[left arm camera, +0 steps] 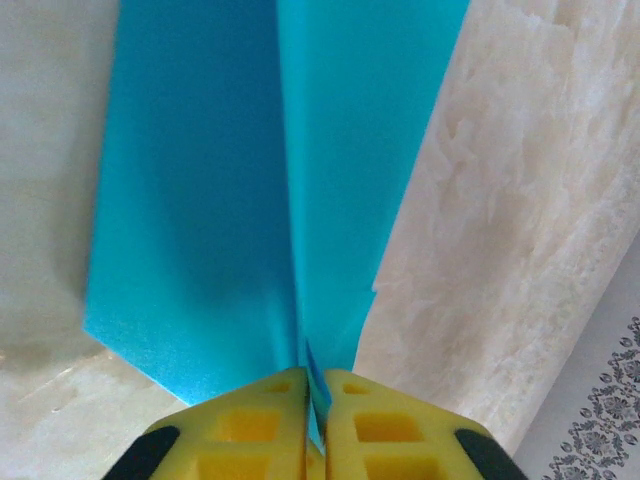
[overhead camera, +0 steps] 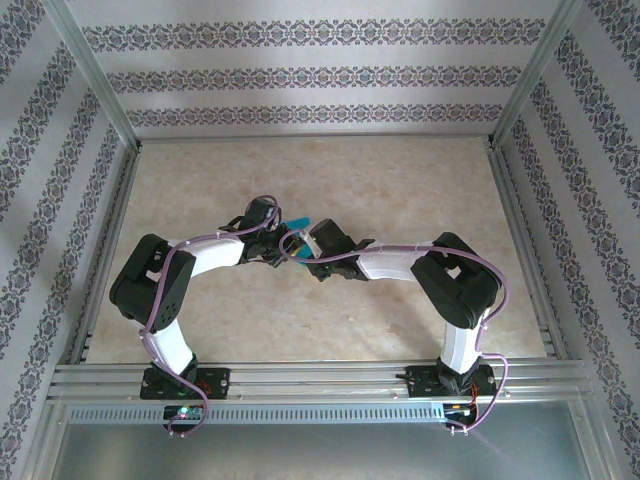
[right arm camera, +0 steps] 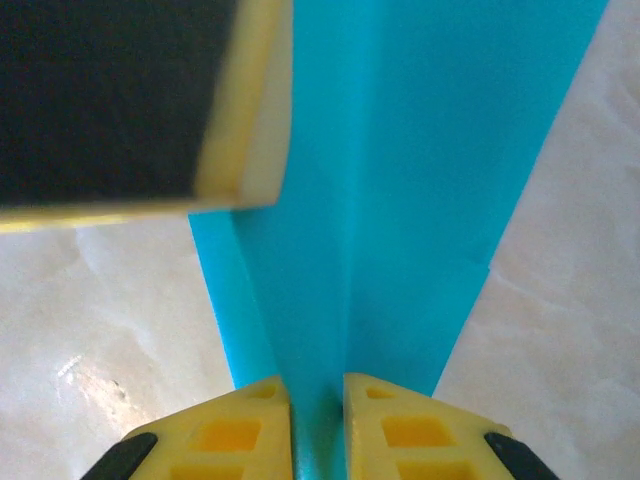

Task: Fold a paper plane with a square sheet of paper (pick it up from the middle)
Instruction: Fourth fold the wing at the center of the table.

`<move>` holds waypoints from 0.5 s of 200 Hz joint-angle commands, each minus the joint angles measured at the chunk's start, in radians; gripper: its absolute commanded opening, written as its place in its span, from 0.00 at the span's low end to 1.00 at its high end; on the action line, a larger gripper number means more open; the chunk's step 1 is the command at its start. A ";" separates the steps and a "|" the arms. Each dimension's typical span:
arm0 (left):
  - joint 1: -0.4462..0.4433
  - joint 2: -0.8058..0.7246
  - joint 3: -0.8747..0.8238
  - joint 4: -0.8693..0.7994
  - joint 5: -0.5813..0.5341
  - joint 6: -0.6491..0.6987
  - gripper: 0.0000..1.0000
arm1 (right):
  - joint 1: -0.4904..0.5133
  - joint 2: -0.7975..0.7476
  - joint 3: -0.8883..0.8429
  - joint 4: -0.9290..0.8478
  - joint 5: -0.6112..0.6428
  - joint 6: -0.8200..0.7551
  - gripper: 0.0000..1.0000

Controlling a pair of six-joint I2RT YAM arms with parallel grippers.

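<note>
Yellow fingers (left arm camera: 250, 425) of my left gripper (left arm camera: 312, 385) are clamped on the paper (left arm camera: 200, 200) at its centre crease, with both flaps spreading away from the ridge. My right gripper (right arm camera: 318, 395) pinches the same crease from the opposite end. Both hold the paper over the centre of the tabletop (overhead camera: 400, 180). I judge that the two-point grip keeps the ridge straight so the fold sets evenly.
</note>
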 commanded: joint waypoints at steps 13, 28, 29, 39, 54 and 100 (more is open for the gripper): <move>0.030 -0.029 -0.007 -0.045 -0.011 0.015 0.18 | 0.007 -0.042 -0.036 0.002 0.008 -0.029 0.19; 0.035 -0.023 -0.001 -0.050 -0.010 0.025 0.19 | 0.007 -0.047 -0.039 0.006 -0.001 -0.034 0.19; 0.035 -0.023 0.000 -0.051 -0.010 0.025 0.20 | 0.007 -0.046 -0.040 0.006 -0.002 -0.034 0.19; 0.035 -0.020 0.005 -0.056 -0.006 0.031 0.21 | 0.008 -0.048 -0.041 0.008 -0.003 -0.034 0.19; 0.035 -0.012 0.014 -0.065 0.005 0.040 0.26 | 0.007 -0.051 -0.043 0.010 -0.007 -0.037 0.19; 0.035 0.020 0.050 -0.069 0.037 0.062 0.39 | 0.007 -0.053 -0.046 0.018 -0.027 -0.050 0.21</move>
